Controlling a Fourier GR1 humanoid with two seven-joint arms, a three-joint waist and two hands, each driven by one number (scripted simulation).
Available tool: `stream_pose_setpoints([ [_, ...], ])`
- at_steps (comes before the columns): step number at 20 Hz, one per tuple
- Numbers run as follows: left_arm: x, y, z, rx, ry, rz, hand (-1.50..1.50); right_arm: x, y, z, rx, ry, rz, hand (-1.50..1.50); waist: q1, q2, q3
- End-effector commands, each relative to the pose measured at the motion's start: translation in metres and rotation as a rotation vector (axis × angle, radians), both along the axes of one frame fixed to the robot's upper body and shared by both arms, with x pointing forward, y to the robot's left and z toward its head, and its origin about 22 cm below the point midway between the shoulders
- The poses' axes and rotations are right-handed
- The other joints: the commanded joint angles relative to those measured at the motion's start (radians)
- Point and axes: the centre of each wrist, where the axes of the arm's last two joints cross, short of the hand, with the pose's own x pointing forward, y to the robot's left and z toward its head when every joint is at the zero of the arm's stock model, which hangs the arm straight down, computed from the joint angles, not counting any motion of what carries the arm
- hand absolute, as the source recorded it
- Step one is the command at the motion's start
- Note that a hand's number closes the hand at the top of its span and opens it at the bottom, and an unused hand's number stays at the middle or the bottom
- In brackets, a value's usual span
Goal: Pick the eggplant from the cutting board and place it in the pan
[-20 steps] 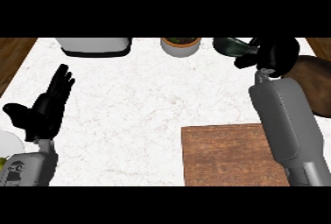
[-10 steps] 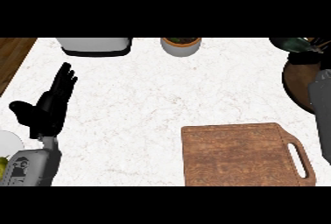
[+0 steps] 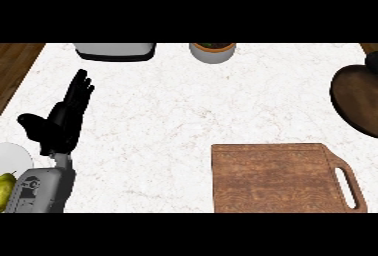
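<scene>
While the black left hand (image 3: pixel 63 122) rests at nine o'clock with its fingers straight and slightly spread, the rectangular brown wooden cutting board (image 3: pixel 277 177) lies bare at five o'clock, the round dark pan (image 3: pixel 358 102) sits at three o'clock, and I cannot tell where the eggplant is

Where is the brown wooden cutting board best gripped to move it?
Best take the brown wooden cutting board by the slotted handle at its right end, coming from the right; elsewhere it lies flat on the white marble counter.
</scene>
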Motion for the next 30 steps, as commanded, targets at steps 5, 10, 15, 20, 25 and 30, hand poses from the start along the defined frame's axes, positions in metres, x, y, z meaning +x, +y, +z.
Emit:
stream_pose_setpoints([
  [5,0.008,-0.003,0.002,0.002,-0.009,-0.033,0.0,-0.025,-0.034,-0.03,0.021,-0.022,-0.055,1.5,0.026,0.015,0.004],
  [10,0.005,-0.007,0.009,0.005,-0.001,-0.026,0.0,-0.047,-0.047,-0.053,0.205,-0.008,-0.031,-1.5,0.022,0.012,0.007],
  [15,0.003,-0.006,-0.002,0.0,-0.009,-0.017,0.0,-0.036,-0.04,-0.05,0.48,-0.034,0.103,-1.5,0.029,0.015,0.007],
  [20,0.003,-0.002,0.005,0.002,-0.015,-0.038,0.0,-0.052,-0.051,-0.057,0.414,-0.099,0.115,-1.5,0.03,0.013,0.007],
  [25,0.013,-0.002,0.016,0.002,-0.011,-0.003,0.0,-0.043,-0.04,-0.058,0.391,-0.343,0.13,-1.5,0.005,0.003,0.004],
  [30,-0.006,-0.006,-0.005,-0.006,0.028,0.015,0.0,-0.081,-0.067,-0.073,0.505,-0.499,0.182,-1.5,-0.027,-0.013,0.0],
])
